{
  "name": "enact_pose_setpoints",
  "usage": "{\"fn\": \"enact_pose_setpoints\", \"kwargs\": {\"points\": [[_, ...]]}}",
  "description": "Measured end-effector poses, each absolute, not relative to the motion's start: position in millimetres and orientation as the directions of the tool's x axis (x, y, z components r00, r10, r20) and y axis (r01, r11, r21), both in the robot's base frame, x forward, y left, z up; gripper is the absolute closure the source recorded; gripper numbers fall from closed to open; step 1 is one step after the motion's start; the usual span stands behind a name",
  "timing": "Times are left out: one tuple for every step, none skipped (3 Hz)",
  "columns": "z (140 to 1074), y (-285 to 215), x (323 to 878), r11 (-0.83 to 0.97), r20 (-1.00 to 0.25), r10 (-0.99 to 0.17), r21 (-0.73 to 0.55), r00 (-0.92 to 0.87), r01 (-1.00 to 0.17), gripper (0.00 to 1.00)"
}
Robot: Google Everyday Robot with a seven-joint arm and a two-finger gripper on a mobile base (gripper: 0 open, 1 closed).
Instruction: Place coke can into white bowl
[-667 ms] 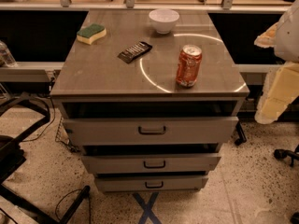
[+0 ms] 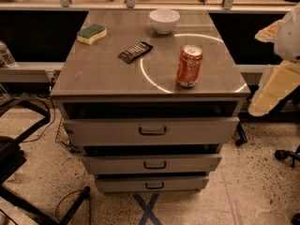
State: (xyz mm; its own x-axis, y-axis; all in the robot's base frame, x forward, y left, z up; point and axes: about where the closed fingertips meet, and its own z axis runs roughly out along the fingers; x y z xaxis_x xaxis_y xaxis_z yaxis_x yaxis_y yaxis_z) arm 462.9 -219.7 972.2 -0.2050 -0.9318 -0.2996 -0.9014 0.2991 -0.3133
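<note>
1. The drawer cabinet (image 2: 108, 74) had not shifted in the camera view since a moment earlier. Its three drawers were each pulled out a little, as before.
2. The gripper (image 2: 273, 92), apparently part of the pale shape at the right edge, hung off the cabinet's right side, well apart from everything on top. It had moved at most a touch. It was fully open, and it carried nothing visible.
3. The coke can (image 2: 189, 65) stood upright near the front right of the top, in the same spot and untouched.
4. The white bowl (image 2: 164, 20) sat empty at the back edge, well apart from the can, also unmoved.
5. The green-and-yellow sponge (image 2: 92, 33) at the back left and the dark packet (image 2: 135, 51) near the middle lay as before.
6. With almost nothing changed, the task looked barely begun: the reach for the can had yet to come.
</note>
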Motion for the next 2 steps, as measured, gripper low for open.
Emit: {"fn": "enact_pose_setpoints", "kwargs": {"points": [[950.9, -235.3, 491.3, 0.384, -0.463, -0.862, -0.331, -0.206, -0.862, 0.0], [931.0, -241.7, 561.2, 0.505, -0.73, -0.667, -0.297, -0.147, -0.811, 0.0]]}}
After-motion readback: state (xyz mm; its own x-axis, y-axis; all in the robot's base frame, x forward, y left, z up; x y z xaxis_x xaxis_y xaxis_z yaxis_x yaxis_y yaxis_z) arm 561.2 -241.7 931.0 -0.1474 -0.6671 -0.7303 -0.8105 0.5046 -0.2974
